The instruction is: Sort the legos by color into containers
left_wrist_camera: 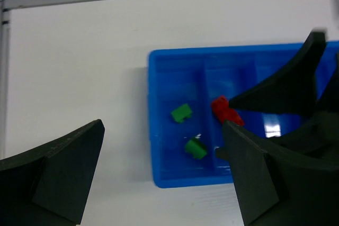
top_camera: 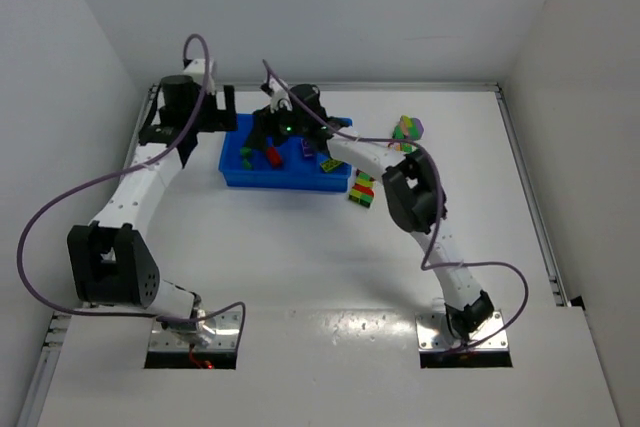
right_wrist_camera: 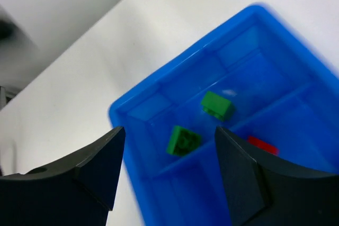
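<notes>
The right end effector [right_wrist_camera: 169, 133] hangs over the blue tray [right_wrist_camera: 139, 110], its fingers [right_wrist_camera: 95, 168] well apart w/ nothing between them. Directly below the gap a green brick [right_wrist_camera: 183, 140] lies on the floor of the end compartment. A second green brick [right_wrist_camera: 217, 104] lies in the same compartment, and a red brick [right_wrist_camera: 262, 144] sits past the divider in the next one.

The left end effector [left_wrist_camera: 163, 126] is likewise spread wide and empty, held above the table [left_wrist_camera: 79, 67] by the tray's short end, on the side w/ the green bricks. In the left wrist view the right arm's dark fingers cover the tray's middle and part of the red brick, so the compartments beyond can't be read from there.

In the top view a small piece [top_camera: 330, 164], poss. yellow-green, shows at the tray's right end.

Outside the tray, two multicoloured stacks lie on the table. The near clump [top_camera: 362, 190] is just beside the tray's near right corner. The far clump [top_camera: 408, 128] is further right, close to the right arm.
</notes>
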`<action>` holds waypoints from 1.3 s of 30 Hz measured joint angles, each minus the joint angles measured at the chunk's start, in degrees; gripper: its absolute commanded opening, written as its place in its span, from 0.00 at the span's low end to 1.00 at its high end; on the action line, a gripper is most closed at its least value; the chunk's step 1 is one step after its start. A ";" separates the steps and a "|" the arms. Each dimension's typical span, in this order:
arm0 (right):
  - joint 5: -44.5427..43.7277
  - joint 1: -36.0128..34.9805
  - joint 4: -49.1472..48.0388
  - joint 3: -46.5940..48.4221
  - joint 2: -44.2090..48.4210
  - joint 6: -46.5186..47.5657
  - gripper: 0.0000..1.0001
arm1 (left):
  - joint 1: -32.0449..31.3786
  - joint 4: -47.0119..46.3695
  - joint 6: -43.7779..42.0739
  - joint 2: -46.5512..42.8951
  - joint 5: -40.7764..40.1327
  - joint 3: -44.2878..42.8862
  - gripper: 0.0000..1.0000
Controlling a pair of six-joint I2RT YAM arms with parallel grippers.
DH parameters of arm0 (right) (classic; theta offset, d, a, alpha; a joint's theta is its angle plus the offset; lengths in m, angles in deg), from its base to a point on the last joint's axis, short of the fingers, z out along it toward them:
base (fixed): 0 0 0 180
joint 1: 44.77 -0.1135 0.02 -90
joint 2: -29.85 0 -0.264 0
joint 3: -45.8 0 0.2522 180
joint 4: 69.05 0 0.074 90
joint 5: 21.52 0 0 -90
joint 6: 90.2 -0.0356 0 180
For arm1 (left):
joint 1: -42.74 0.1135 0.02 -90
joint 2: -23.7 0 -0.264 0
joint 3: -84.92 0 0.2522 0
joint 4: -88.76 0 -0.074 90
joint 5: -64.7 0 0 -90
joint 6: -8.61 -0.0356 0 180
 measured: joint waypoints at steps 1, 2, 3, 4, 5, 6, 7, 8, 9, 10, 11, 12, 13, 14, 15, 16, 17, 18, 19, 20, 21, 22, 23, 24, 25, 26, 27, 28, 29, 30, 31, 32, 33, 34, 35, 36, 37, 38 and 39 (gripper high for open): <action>-0.09 0.59 0.44 -1.99 2.99 0.28 0.71 | -1.84 -0.15 -0.35 0.00 0.24 0.31 1.00; 0.07 2.01 1.38 -4.98 7.93 0.87 0.73 | -4.11 -0.44 -0.63 0.00 0.02 0.48 1.00; 0.00 2.93 1.99 -6.23 10.43 1.11 0.75 | -6.43 -0.96 -0.94 0.00 -0.20 0.57 1.00; -0.26 4.35 2.12 -8.66 14.32 1.84 0.75 | -9.05 -1.14 -1.09 0.00 -0.24 0.61 1.00; -0.63 6.75 3.34 -12.15 19.52 3.13 0.75 | -12.13 -1.57 -1.33 0.00 -0.96 0.61 1.00; -0.74 9.49 4.66 -14.95 24.50 4.04 0.75 | -15.06 -2.01 -1.55 0.00 -1.14 0.61 1.00; -1.40 12.13 5.51 -17.20 28.59 5.16 0.77 | -18.14 -2.29 -1.60 0.13 -1.29 0.61 1.00; -2.10 15.23 6.54 -19.93 33.22 6.64 0.77 | -20.94 -2.62 -1.42 0.37 -1.40 0.61 1.00; -2.97 18.18 8.20 -22.40 37.16 7.89 0.77 | -23.74 -2.95 -1.18 0.83 -1.57 0.59 1.00; -4.61 21.40 9.73 -25.40 41.40 9.18 0.77 | -26.43 -3.37 -0.76 1.49 -1.75 0.57 1.00; -6.32 24.09 11.93 -28.11 44.94 10.49 0.77 | -28.46 -3.67 -0.24 2.45 -1.79 0.42 1.00; -7.69 25.88 13.73 -30.23 47.41 11.52 0.77 | -30.18 -3.74 0.20 3.58 -1.81 -0.07 1.00; -9.42 27.30 15.39 -33.42 50.23 12.68 0.75 | -31.95 -3.61 1.03 5.64 -2.01 -1.22 1.00; -10.88 27.98 16.76 -36.37 52.22 13.57 0.75 | -33.20 -3.72 1.79 7.82 -2.25 -2.62 1.00; -12.68 28.50 18.29 -40.15 54.31 14.21 0.75 | -34.56 -3.08 2.67 10.27 -2.64 -4.48 1.00; -14.14 28.94 19.67 -44.17 56.28 14.84 0.75 | -35.80 -2.32 3.48 13.75 -3.04 -7.87 1.00; -15.43 29.46 21.68 -47.89 57.86 15.32 0.75 | -36.74 -2.27 4.31 17.00 -3.26 -10.99 1.00; -16.13 30.10 23.30 -50.58 58.90 15.65 0.75 | -37.64 -2.19 4.90 19.91 -3.28 -13.66 1.00; -16.90 30.84 24.85 -52.76 59.76 15.93 0.75 | -38.58 -2.03 5.53 22.97 -3.26 -16.59 1.00; -17.42 32.02 26.18 -54.62 60.50 16.20 0.75 | -39.45 -2.01 5.95 25.46 -3.28 -18.86 1.00; -18.16 33.38 27.52 -55.89 61.18 16.39 0.75 | -40.28 -1.92 6.32 27.74 -3.21 -20.68 1.00; -18.60 34.82 28.33 -56.81 61.83 16.55 0.75 | -41.11 -1.22 6.73 29.86 -3.21 -22.58 1.00; -18.91 35.93 28.85 -57.35 62.45 16.68 0.75 | -41.72 -0.81 6.99 31.61 -3.10 -24.09 1.00; -19.52 37.27 29.22 -57.70 63.19 16.74 0.75 | -42.29 -0.33 7.32 33.35 -3.13 -25.49 1.00; -19.96 38.49 29.46 -57.86 63.91 16.79 0.75 | -42.97 0.26 7.58 34.88 -3.28 -26.67 1.00; -20.31 39.39 29.66 -57.90 64.50 16.87 0.75 | -43.41 0.70 7.80 36.09 -3.54 -27.47 1.00; -20.72 40.09 29.73 -57.90 65.07 16.92 0.75 | -43.78 1.29 8.09 37.20 -3.93 -28.20 1.00; -21.05 40.65 29.77 -57.90 65.46 16.94 0.74 | -44.30 2.12 8.59 38.25 -4.52 -28.92 0.97; -21.18 41.05 29.86 -57.88 65.75 16.96 0.74 | -44.65 3.32 9.05 39.17 -5.25 -29.77 0.96; -21.31 41.51 29.97 -57.88 65.85 16.98 0.74 | -44.83 4.48 9.49 40.13 -5.97 -30.62 0.95; -21.42 41.92 30.16 -57.88 65.85 16.98 0.74 | -44.92 5.38 10.12 40.94 -6.62 -31.41 0.95; -21.42 42.29 30.40 -57.88 65.83 16.98 0.74 | -45.09 6.21 10.60 41.70 -7.39 -32.06 0.93; -21.44 42.64 30.69 -57.88 65.83 17.00 0.74 | -45.11 7.17 11.15 42.32 -8.11 -32.50 0.93; -21.42 43.10 30.86 -57.88 65.83 17.00 0.74 | -45.13 8.02 11.76 42.75 -8.81 -32.76 0.93; -21.40 43.41 30.97 -57.88 65.83 17.00 0.74 | -45.13 8.96 12.17 43.21 -9.60 -33.07 0.92; -21.38 43.69 31.19 -57.88 65.79 17.00 0.74 | -45.13 9.70 12.63 43.74 -10.10 -33.75 0.91; -21.33 43.98 31.39 -57.86 65.72 17.00 0.74 | -45.22 10.64 13.16 44.50 -10.93 -34.73 0.91; -21.14 44.24 31.52 -57.83 65.66 17.00 0.74 | -45.42 11.47 13.55 45.24 -11.80 -35.82 0.91; -20.92 44.54 31.63 -57.81 65.48 16.98 0.74 | -45.44 12.20 13.81 45.90 -12.50 -36.79 0.91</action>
